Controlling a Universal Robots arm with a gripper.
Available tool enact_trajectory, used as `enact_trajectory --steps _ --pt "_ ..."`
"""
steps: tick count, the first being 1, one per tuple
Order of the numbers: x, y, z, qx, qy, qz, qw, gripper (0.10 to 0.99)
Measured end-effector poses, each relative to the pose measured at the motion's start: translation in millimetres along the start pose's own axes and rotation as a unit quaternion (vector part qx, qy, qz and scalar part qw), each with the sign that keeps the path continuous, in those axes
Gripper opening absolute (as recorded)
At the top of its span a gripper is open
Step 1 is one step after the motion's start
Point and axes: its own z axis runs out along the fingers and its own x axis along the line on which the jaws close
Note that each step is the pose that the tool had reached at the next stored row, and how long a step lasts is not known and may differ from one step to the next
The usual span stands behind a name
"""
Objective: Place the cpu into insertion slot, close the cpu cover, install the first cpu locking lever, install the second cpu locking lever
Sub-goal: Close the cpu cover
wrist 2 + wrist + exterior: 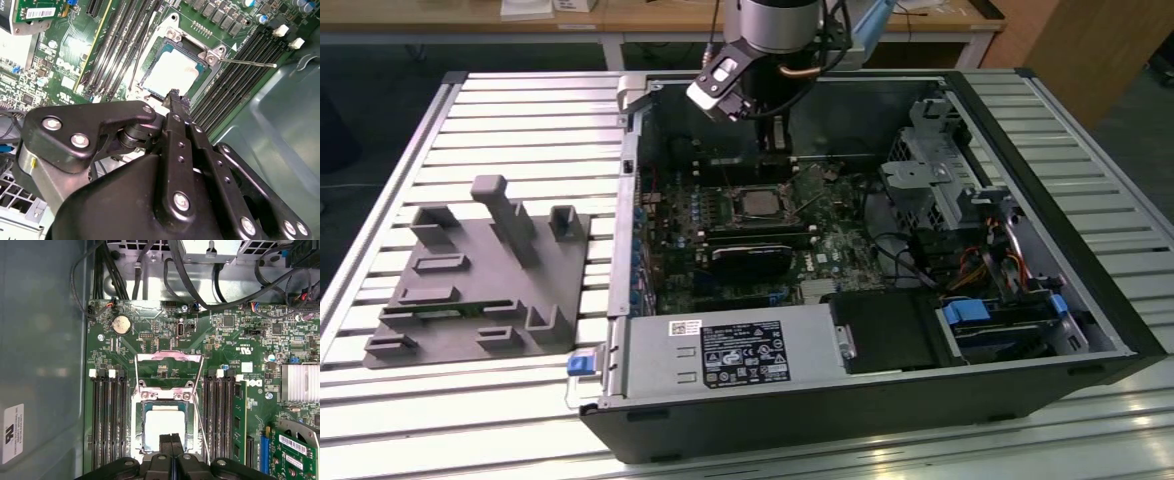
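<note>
**Q:** What lies nearest the lens in the first wrist view?

**A:** The black pincer [171, 437]. Its two fingers are pressed together with nothing between them, and the tips are poised over one edge of the cpu [164, 426]. Contact cannot be judged.

**Q:** Where is the cpu?

**A:** It is seated flat in the insertion slot [142, 426]. The cpu cover [170, 356] stands raised, clear of the chip. A thin locking lever [201, 427] angles free beside the socket.

**Q:** And the wider setting?

**A:** In the exterior view, the open computer case [854, 420] fills centre frame on the slatted counter [507, 120].

Our exterior view looks down on the whole computer case [854, 420] from afar; both wrist views sit close over its insertion slot [176, 46] [165, 405].
</note>
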Motion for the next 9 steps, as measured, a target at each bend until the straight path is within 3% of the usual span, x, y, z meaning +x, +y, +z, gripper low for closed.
enact_trajectory --steps 9 --pt "0.0 0.1 -3.3 0.0 0.0 0.0 1.0 0.106"
